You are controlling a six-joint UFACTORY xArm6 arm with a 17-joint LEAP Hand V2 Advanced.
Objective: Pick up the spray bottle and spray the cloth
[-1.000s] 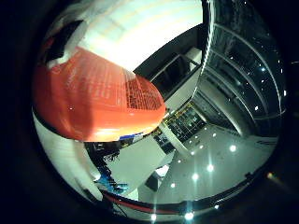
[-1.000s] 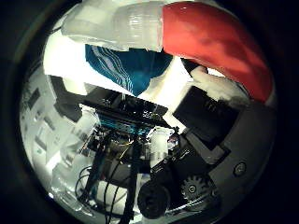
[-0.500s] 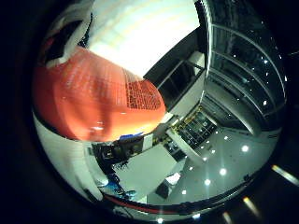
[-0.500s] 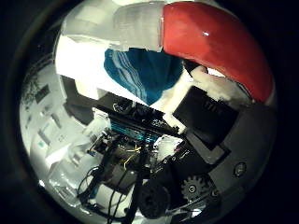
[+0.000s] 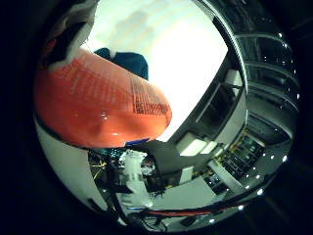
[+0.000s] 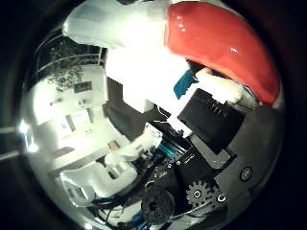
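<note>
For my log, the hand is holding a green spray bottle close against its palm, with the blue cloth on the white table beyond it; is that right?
Not quite: the spray bottle is orange-red, not green, as the little finger side palm view shows. The rest holds: the hand holds it close, with the blue cloth on the white table beyond.

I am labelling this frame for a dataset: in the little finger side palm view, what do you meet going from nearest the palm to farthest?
Red spray bottle filling the view close to the palm → blue cloth showing past its edge → white table the cloth lies on.
</note>
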